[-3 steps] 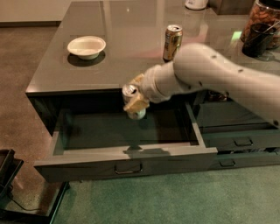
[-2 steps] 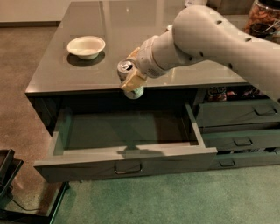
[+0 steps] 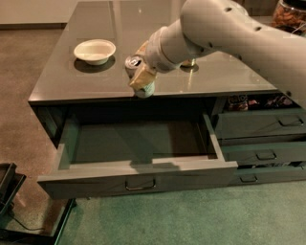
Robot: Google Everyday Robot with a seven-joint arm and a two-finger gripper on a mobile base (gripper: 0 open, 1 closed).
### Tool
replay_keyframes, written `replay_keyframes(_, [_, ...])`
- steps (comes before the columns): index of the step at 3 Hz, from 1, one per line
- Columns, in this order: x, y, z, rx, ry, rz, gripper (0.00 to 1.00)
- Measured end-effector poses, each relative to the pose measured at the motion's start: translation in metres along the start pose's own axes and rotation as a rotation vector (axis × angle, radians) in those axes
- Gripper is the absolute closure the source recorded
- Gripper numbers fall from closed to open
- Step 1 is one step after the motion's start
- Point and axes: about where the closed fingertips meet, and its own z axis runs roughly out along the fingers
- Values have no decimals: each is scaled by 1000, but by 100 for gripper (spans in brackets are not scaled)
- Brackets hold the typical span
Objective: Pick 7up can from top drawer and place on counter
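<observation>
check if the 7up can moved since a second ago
Yes: in the gripper, the 7up can rose from level with the top drawer to the front edge of the counter.

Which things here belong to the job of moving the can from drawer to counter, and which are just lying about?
Job: can, held in the gripper at the counter's front edge; drawer, open.
Lying about: bowl; jar; side drawers.

Break-room kitchen: counter [image 3: 86, 88], drawers [image 3: 95, 181], bowl [image 3: 94, 50]; end effector [image 3: 142, 79] with 7up can [image 3: 146, 89] over counter edge
</observation>
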Motion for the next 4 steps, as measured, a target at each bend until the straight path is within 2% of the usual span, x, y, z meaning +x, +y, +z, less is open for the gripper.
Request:
replay_keyframes(1, [-4,-33,10,17,10,-3,100])
replay_keyframes(2, [3,-52,23,37,10,31,100])
replay_keyframes(4, [37,-71,39,78,38,179,100])
